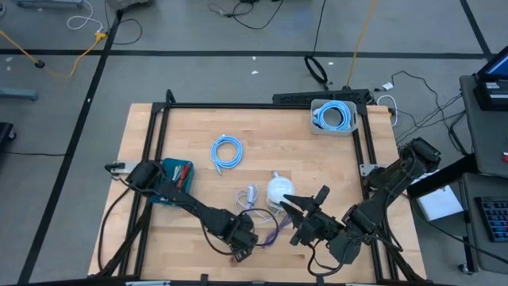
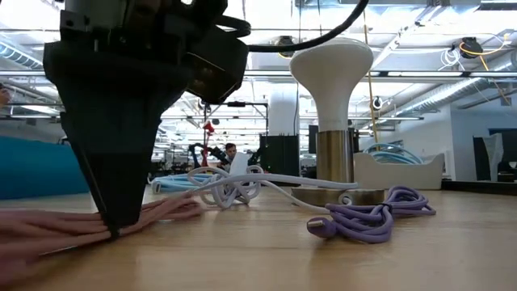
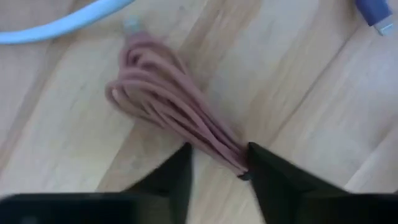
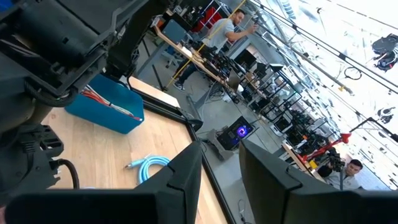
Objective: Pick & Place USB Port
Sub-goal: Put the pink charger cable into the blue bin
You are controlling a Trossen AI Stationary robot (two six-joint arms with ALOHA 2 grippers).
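Observation:
A bundled pink USB cable [image 3: 161, 93] lies flat on the wooden table near its front edge, also seen in the low view [image 2: 81, 226]. My left gripper [image 3: 219, 168] points down over one end of the bundle [image 1: 244, 242], its fingers open on either side and its tips at table level [image 2: 113, 230]. My right gripper [image 1: 302, 208] hangs level above the table to the right. It is open, with nothing between its fingers [image 4: 221, 171]. My left gripper comes from above with its fingers across the bundle near one end [image 3: 233, 158]. One finger [image 3: 267, 171] lies against the strands. A thin strip of table shows between the other finger [image 3: 180, 171] and the cable. The whole bundle rests on the table.
A purple cable [image 2: 371, 214] and a white cable [image 2: 226, 186] lie close by, next to a white mushroom-shaped lamp [image 2: 333, 81]. A teal bin with red cables [image 1: 171, 179] stands at the left, a blue coil [image 1: 226, 151] mid-table, and a white bin [image 1: 333, 117] at the far right.

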